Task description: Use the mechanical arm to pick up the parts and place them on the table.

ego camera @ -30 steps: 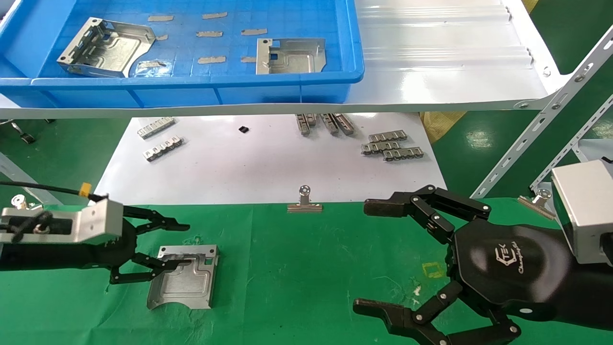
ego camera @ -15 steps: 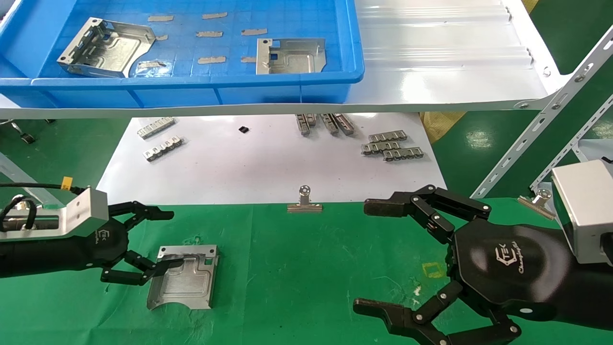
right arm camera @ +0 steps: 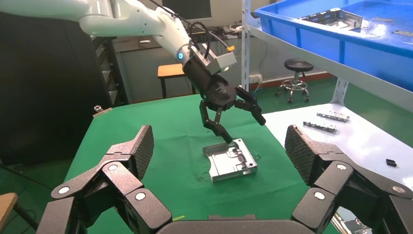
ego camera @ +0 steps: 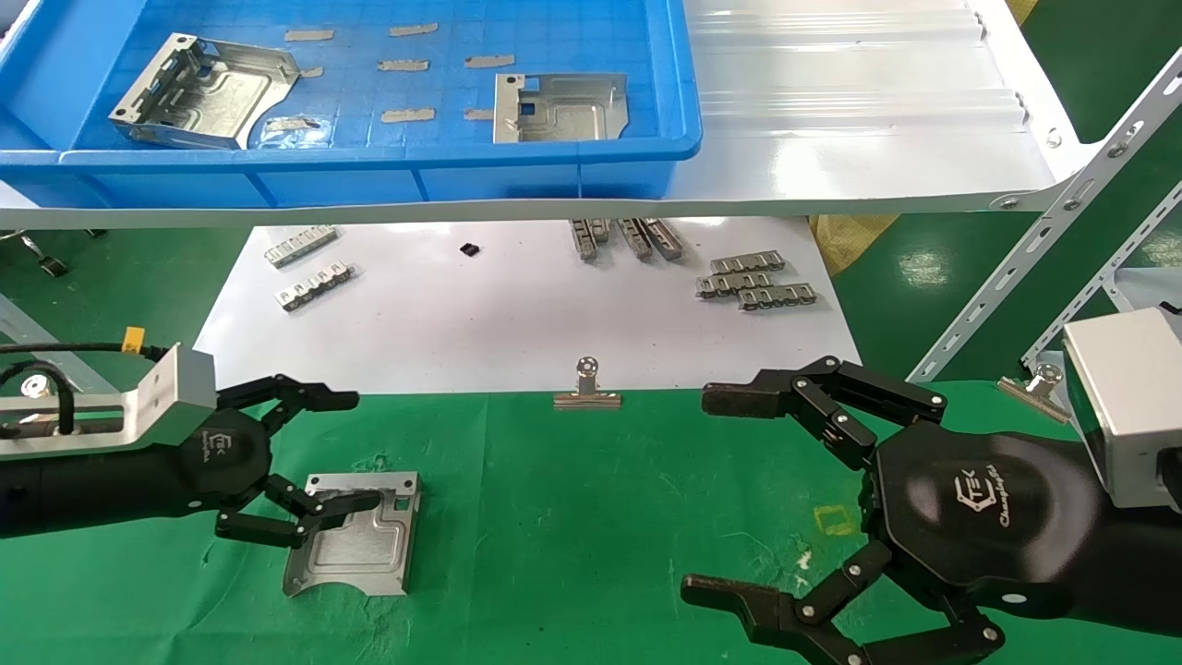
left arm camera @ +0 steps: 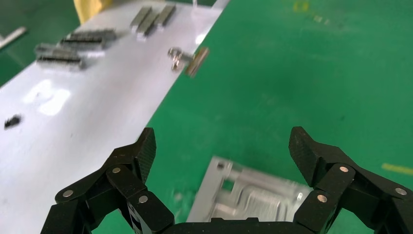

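Head view: bracket (ego camera: 355, 545) lies flat just beneath spread left tool (ego camera: 334, 454).

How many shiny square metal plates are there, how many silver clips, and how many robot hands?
Metal plates: 3, two in the blue bin, one on the green cloth
Silver clips: at least 3
Robot hands: 2, left gripper, right gripper
Total: at least 8
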Controlling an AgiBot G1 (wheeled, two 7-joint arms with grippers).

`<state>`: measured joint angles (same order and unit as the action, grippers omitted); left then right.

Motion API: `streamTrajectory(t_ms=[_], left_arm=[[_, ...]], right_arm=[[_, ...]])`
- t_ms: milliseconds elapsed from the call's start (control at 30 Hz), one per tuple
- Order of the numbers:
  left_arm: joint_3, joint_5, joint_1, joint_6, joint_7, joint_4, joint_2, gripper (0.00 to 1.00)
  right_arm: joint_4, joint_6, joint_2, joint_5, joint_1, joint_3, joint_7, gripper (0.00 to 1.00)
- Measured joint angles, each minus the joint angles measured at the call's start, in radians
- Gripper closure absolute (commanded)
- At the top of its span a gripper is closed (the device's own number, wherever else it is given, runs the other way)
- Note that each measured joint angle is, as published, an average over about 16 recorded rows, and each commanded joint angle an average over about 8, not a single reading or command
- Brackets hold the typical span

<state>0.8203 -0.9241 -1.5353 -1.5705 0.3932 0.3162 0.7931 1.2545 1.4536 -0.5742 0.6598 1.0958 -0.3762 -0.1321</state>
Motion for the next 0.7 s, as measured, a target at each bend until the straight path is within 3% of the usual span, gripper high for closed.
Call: streamTrajectory(t_ms=[700], left_arm=[[-0.234, 0.084, 0.199, 0.032, -0.251, 0.418, -0.079, 0.00]], right_arm=[[0.000, 0.000, 0.000, 0.000, 0.000, 0.000, 0.000, 0.00]])
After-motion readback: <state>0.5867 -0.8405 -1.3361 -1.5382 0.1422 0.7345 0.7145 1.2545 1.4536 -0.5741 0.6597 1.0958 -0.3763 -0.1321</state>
